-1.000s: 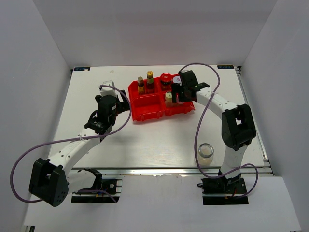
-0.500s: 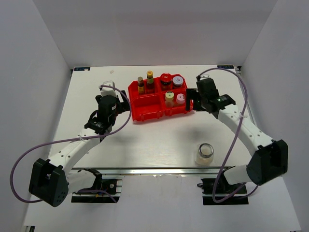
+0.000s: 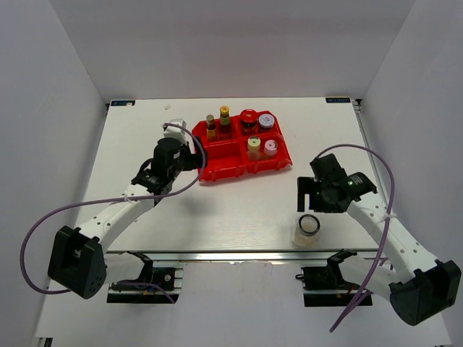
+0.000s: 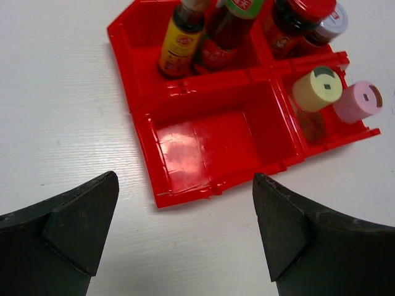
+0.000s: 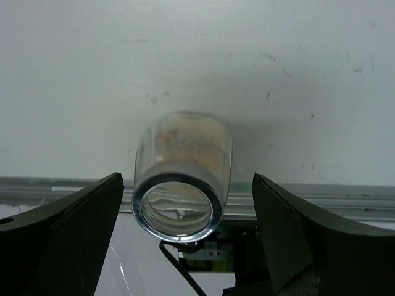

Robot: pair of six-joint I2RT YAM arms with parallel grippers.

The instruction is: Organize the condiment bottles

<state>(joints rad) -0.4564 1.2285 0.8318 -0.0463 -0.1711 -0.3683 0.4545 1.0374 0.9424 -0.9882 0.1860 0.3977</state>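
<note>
- Hovering wide open, the left fingers point(image 4: 80, 222) hold nothing. They sit above the white desk point(image 3: 239, 210), just in front of the red four-compartment plastic tray point(image 4: 210, 145), facing its near-left compartment.
- The right fingers point(image 5: 68, 234) are also spread wide and hold nothing.
- The right fingers flank the clear glass jar with a silver rim and pale powder inside point(image 5: 182, 179). There is a gap on both sides and no contact.
- That jar stands upright on the desk near the front edge, right of centre and well apart from the tray. In the top view the right fingers are just behind it.
- Far-left compartment: two slim dark sauce bottles, one yellow-capped, upright and side by side.
- Far-right compartment: a dark jar with a red lid point(image 4: 296, 18), with a silver-lidded glass jar point(image 4: 330, 24) just beside it on the right.
- Near-right compartment: a pale shaker with a cream cap point(image 4: 316, 88), with a pale shaker with a pink cap point(image 4: 358, 102) just to its right. Both are standing.
- The tray sits at the far middle of the desk, slightly skewed to the desk edges.
- The left fingers are near the tray's left front corner. I cannot tell from the top view whether they touch it. The wrist view shows desk between the fingertips and the tray rim.
</note>
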